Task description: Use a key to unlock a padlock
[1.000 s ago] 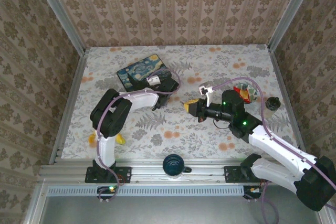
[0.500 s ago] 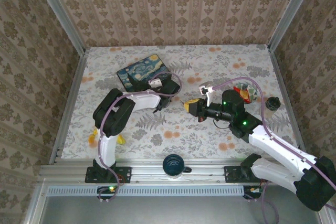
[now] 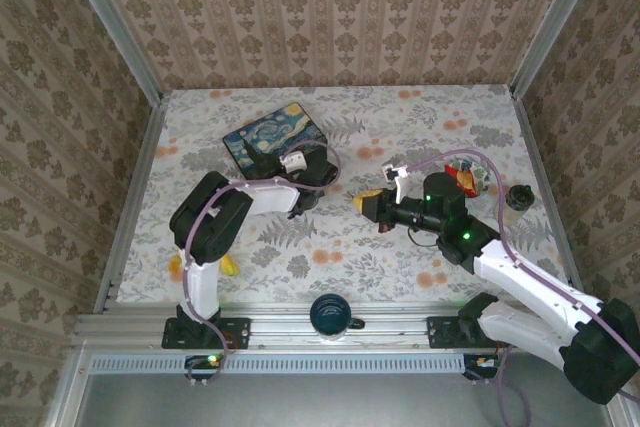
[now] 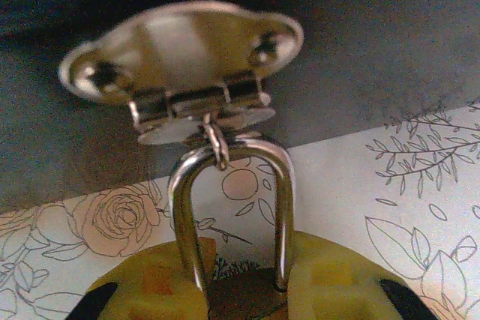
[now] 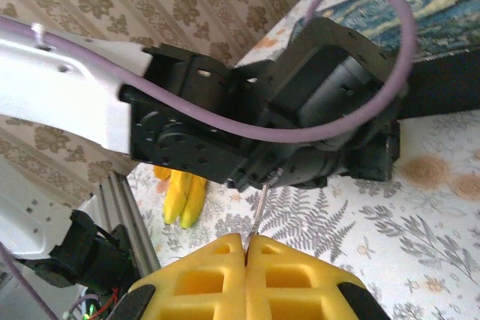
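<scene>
Left claw (image 4: 244, 291) clenched on tiny brass-gold padlock (image 4: 283, 207), whose shackle hangs from the silvery latch (image 4: 187, 46) of the blue painted tin box (image 3: 272, 137). Right claw (image 5: 245, 242), pinching the thin silvery key (image 5: 258, 211), stands near to its right, blade aimed lockward.

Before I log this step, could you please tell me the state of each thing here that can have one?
padlock: gripped by the left gripper, shackle hooked through the box latch; locked or unlocked, cannot tell
key: pinched in the right gripper, tip free, not in the padlock
left gripper: shut on the padlock
right gripper: shut on the key
tin box: lid down
mug: upright
</scene>
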